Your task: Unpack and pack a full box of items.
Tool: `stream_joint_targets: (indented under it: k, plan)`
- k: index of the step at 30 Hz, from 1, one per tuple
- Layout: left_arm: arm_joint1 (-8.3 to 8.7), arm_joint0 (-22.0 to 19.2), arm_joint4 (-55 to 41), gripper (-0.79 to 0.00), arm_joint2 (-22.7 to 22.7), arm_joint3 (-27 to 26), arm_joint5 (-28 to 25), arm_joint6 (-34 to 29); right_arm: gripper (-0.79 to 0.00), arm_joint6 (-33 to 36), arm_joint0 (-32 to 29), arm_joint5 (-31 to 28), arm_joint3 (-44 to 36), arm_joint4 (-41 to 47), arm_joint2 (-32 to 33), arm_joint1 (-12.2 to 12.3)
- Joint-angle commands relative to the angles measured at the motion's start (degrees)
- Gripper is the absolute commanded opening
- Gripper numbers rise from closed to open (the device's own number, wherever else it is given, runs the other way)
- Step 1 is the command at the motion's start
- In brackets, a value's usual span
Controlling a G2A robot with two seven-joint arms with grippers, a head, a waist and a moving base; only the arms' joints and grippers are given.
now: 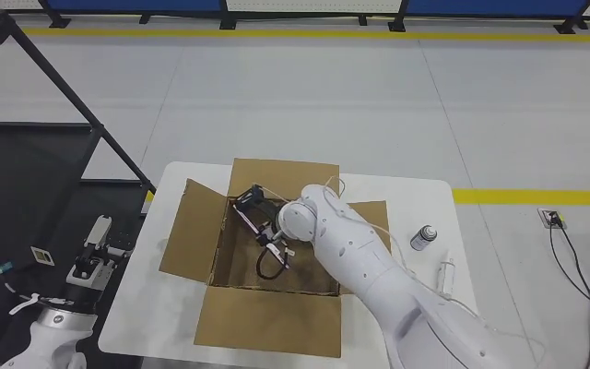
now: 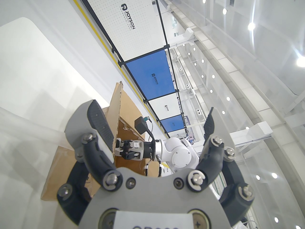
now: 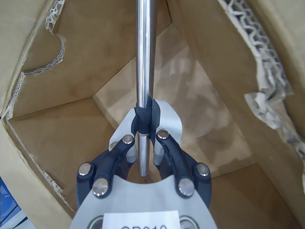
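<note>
Nearest the robot, the left hand [image 2: 152, 120] hangs off the left side of the desk [image 1: 415, 198], its fingers spread wide. Further in, the open cardboard box [image 1: 267, 323] sits on the desk with its flaps folded out. The right hand [image 3: 145, 120] is down inside the box, pinching a shiny metal rod [image 3: 145, 48]. To the box's right lie a white object [image 1: 447, 274] and, beyond it, a small can [image 1: 423, 237].
</note>
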Motion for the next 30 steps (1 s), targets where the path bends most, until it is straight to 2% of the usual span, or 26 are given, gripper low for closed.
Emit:
stream_joint_targets:
  k: [1, 9, 19, 25, 30]
  plan:
    - [0.00, 0.0, 0.0, 0.000, 0.0, 0.0, 0.0, 0.0, -0.785, 0.8, -0.7, 0.1, -2.4, -0.3, 0.9, 1.1]
    - [0.00, 0.0, 0.0, 0.000, 0.0, 0.0, 0.0, 0.0, -0.785, 2.7, -6.8, 1.4, -18.4, -4.2, 6.0, 6.7]
    - [0.00, 0.0, 0.0, 0.000, 0.0, 0.0, 0.0, 0.0, -0.785, 9.9, -23.8, 8.5, -53.4, -15.4, 19.6, 14.9]
    - [0.00, 0.0, 0.0, 0.000, 0.0, 0.0, 0.0, 0.0, -0.785, 11.1, -35.1, 15.9, -73.9, -25.7, 28.1, 17.9]
    - [0.00, 0.0, 0.0, 0.000, 0.0, 0.0, 0.0, 0.0, -0.785, 13.0, -43.2, 22.2, -87.0, -33.9, 34.4, 19.4]
